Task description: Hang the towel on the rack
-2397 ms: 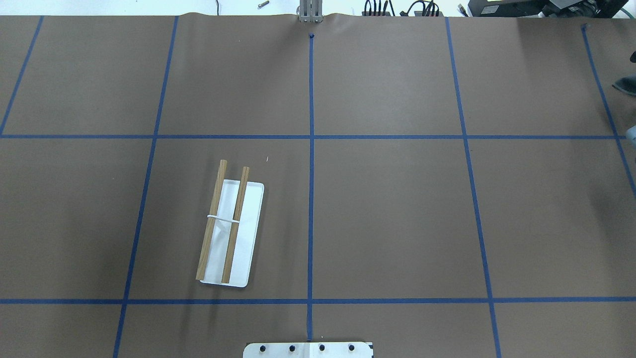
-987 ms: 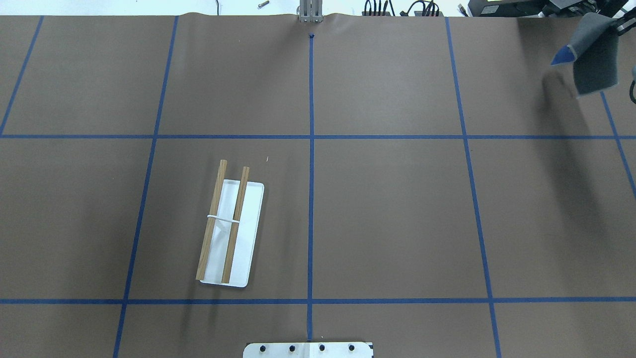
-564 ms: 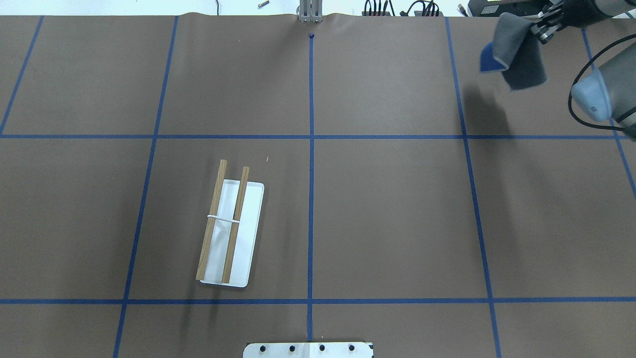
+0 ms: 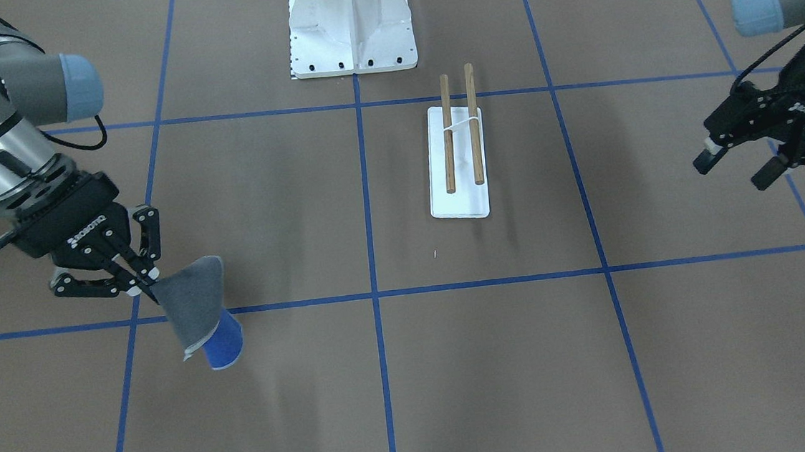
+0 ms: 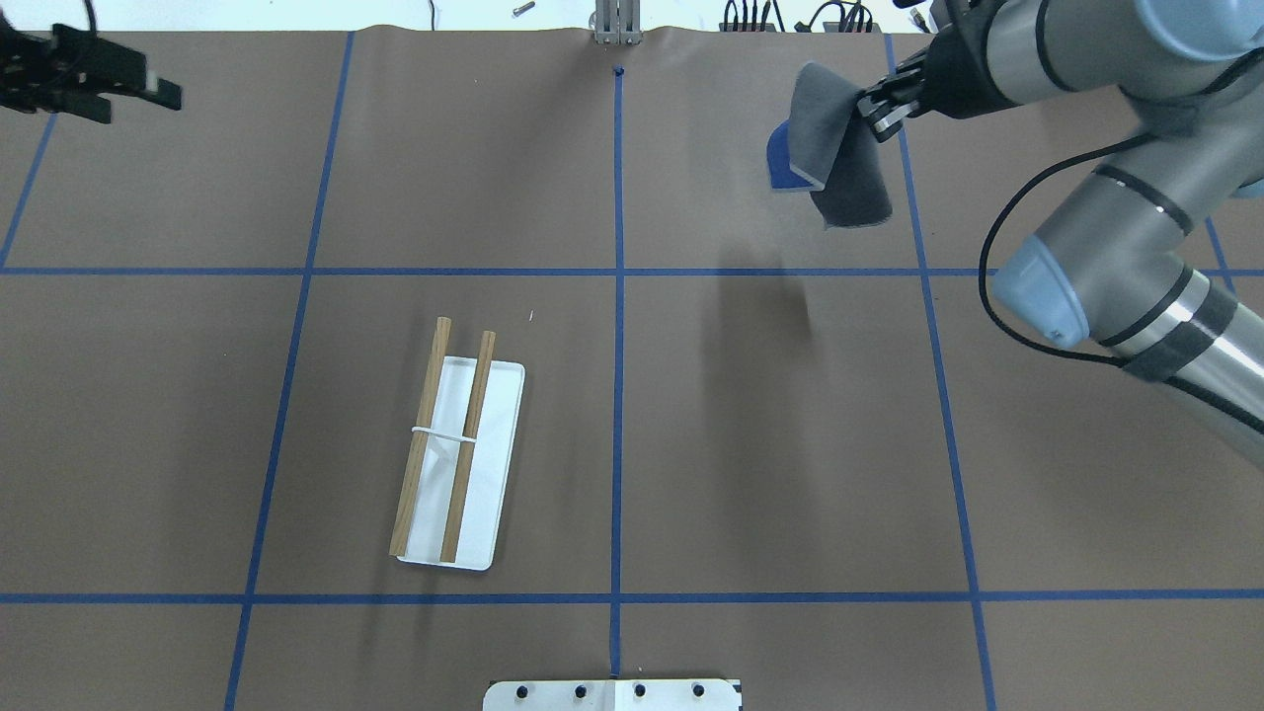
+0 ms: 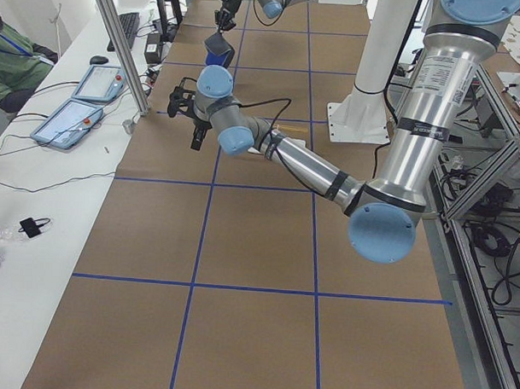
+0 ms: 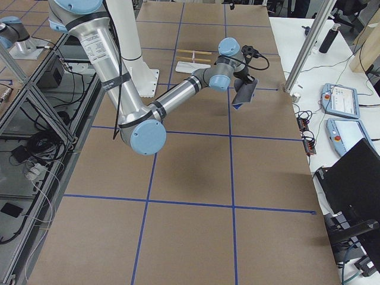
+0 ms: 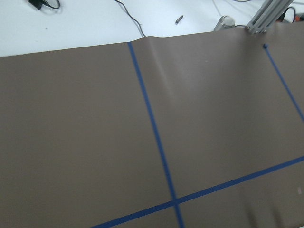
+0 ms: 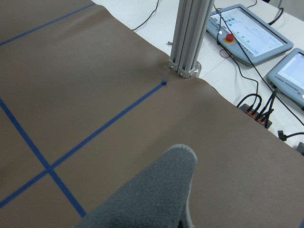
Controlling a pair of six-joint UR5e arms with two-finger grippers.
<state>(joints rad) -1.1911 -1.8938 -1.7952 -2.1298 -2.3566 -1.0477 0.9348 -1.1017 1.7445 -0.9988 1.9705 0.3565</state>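
The towel (image 5: 839, 163), dark grey with a bright blue fold, hangs from my right gripper (image 5: 879, 104), which is shut on its upper edge above the far right part of the table. It also shows in the front view (image 4: 197, 303), held by the right gripper (image 4: 139, 281), and fills the lower part of the right wrist view (image 9: 152, 199). The rack (image 5: 427, 434), two wooden rods over a white base plate (image 5: 494, 444), stands left of centre (image 4: 460, 203). My left gripper (image 5: 163, 89) is open and empty at the far left (image 4: 734, 167).
A white metal pedestal with black bolt holes (image 4: 350, 22) stands at the robot's edge of the table (image 5: 612, 694). Blue tape lines mark a grid on the brown table cover. An aluminium post (image 9: 190, 38) stands at the far edge. Tablets and cables lie beyond it.
My right arm has come in from the far right and carried the towel leftward. My left gripper has entered at the far left. The rack has not moved.
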